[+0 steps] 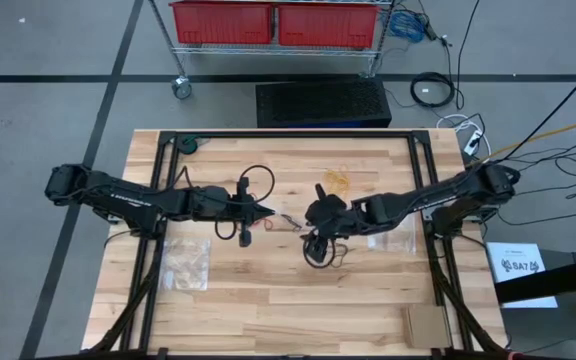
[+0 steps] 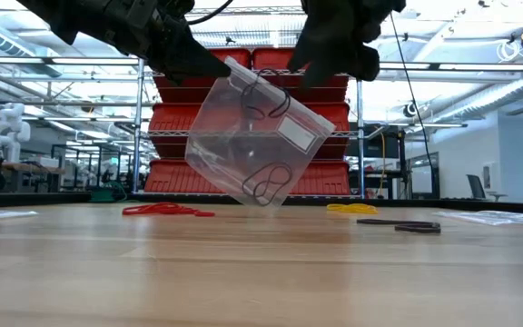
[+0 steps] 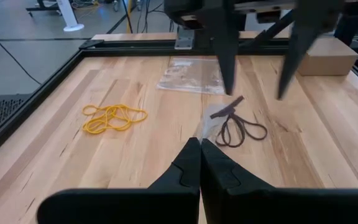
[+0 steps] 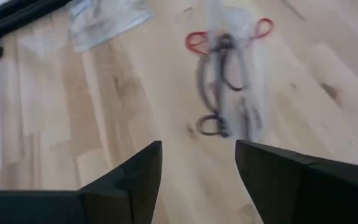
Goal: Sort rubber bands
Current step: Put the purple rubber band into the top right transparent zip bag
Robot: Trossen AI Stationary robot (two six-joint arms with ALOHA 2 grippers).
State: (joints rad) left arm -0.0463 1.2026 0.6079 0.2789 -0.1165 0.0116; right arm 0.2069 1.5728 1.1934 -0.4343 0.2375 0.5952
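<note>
Okay, bagging step for the black ones, as I read it. My left gripper (image 3: 199, 148) is pinched tight on one top corner of a clear bag (image 2: 243, 136), which hangs tilted in the air above the table's middle. Black rubber bands in the bag (image 2: 269, 184) sit mostly at its low end, with another loop or two up near the mouth.

My right gripper (image 4: 197, 165) is just beside the bag at its 3 o'clock, above the far top corner. Its fingers are part open and hold nothing, and I see no contact with the plastic.

Where the rest of the bands are:
- red bands (image 2: 166, 210) are on the wood under the bag, toward 9 o'clock in the low view
- yellow bands (image 3: 114, 118) are in a loose heap toward 12 o'clock of table centre
- loose black bands (image 2: 402, 224) lie flat on the table under the right arm — not yet bagged

A spare bag (image 1: 186, 262) lies flat at about 8 o'clock under the left arm.

Next move, my guess: take the right gripper to the bag's free top corner and close on it. The mouth looks slack, so the left grip has to hold steady — the right fingers could snag on the rim or miss.
</note>
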